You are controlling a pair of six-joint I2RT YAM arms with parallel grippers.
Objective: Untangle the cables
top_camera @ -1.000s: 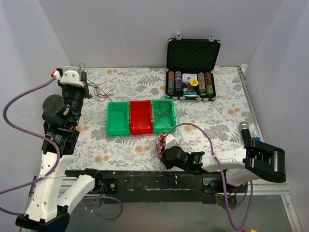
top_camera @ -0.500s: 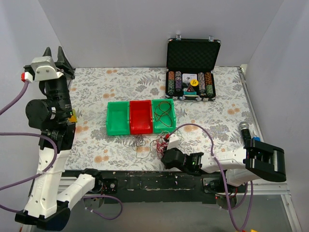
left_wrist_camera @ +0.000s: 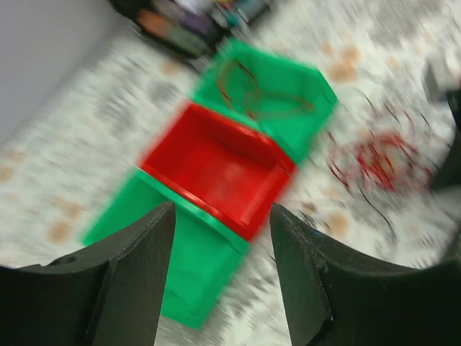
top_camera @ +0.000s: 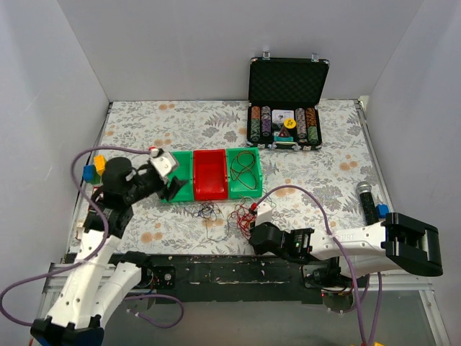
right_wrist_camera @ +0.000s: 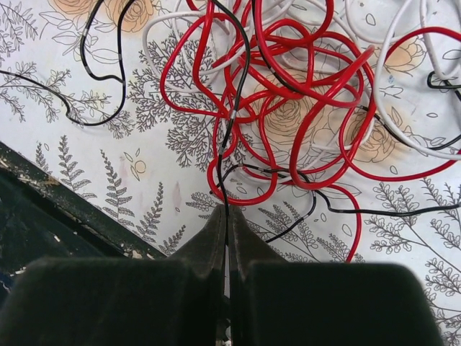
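Cables (right_wrist_camera: 288,94), red, white and black, tangled on the floral table (top_camera: 324,180) close to its front edge, just before the red bin (top_camera: 209,175), right gripper (right_wrist_camera: 227,216) pinched on one black strand, left gripper (left_wrist_camera: 222,209) spread wide near the bins, tabletop running wide both sides.

Red bin (top_camera: 209,176) between green bins (top_camera: 184,163), open poker-chip case (top_camera: 287,83), microphone (top_camera: 366,196), floral table (top_camera: 328,176).

I can read no text, label or number anywhere; the small markings inside the open case (top_camera: 288,79) are too tiny to make out.
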